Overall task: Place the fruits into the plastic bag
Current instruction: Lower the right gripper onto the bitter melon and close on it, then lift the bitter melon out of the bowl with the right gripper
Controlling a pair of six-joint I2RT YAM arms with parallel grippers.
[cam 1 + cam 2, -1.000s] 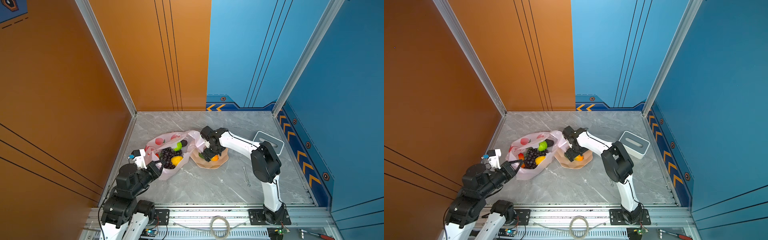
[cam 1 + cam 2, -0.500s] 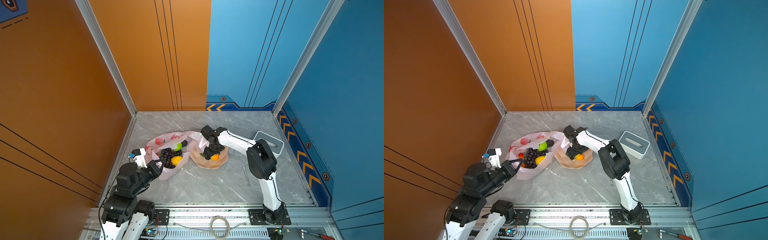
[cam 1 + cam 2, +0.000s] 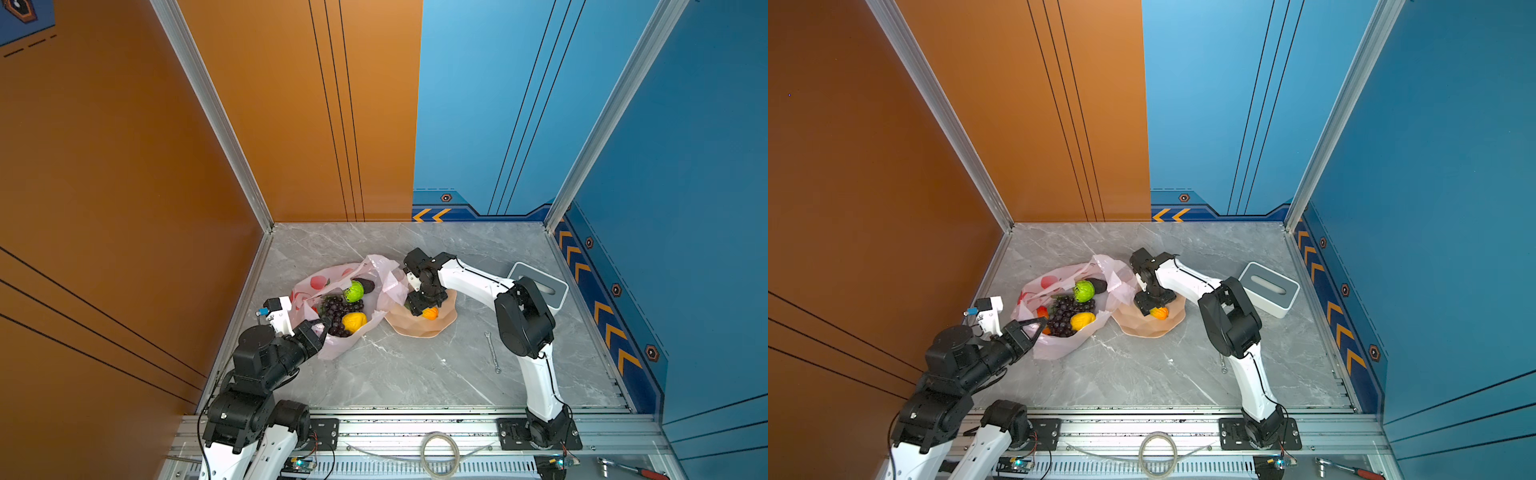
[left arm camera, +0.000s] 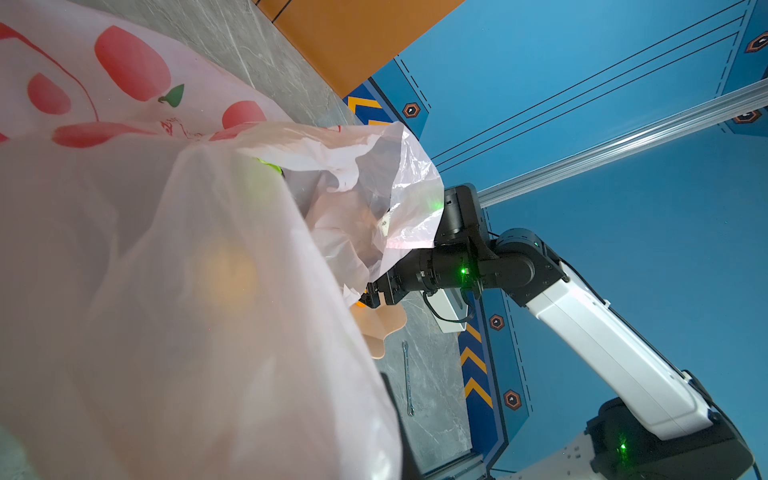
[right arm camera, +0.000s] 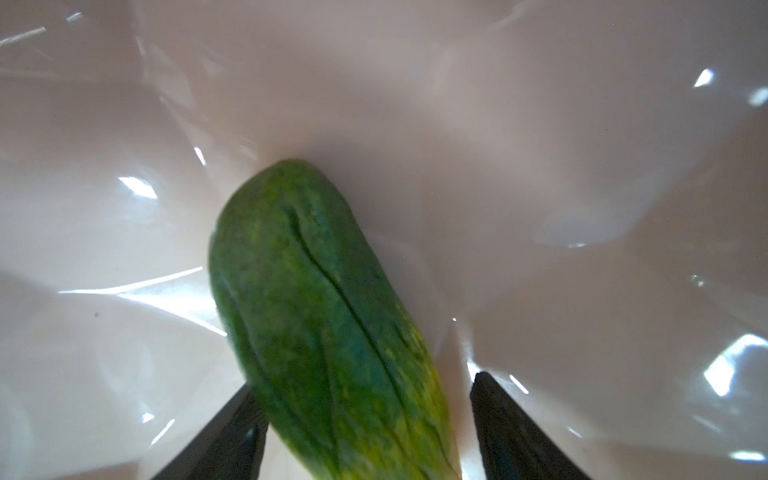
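The pale-pink plastic bag [image 3: 316, 282] lies open on the left of the floor, and my left gripper [image 3: 322, 324] is shut on its near rim. Inside it lie a bumpy green ball [image 3: 354, 291], dark grapes [image 3: 338, 309], a yellow lemon [image 3: 353, 322] and a black avocado [image 3: 368, 285]. My right gripper [image 3: 417, 307] reaches down into the peach bowl [image 3: 415, 328]. Its jaws straddle the green-orange oblong fruit [image 5: 316, 299]: one finger touches it, and a gap shows at the other finger [image 5: 498, 415]. The fruit's orange end [image 3: 1159, 312] sticks out in both top views. Bag film [image 4: 187, 291] fills the left half of the left wrist view.
A grey box [image 3: 540, 286] stands at the right by the blue wall. A small wrench [image 3: 492, 351] lies on the marble floor in front of the right arm. Orange wall on the left, metal rail along the front edge.
My right gripper has sunk into the bowl and its jaws have narrowed around the oblong fruit. The left gripper has stayed put, but the bag's right side has shifted.
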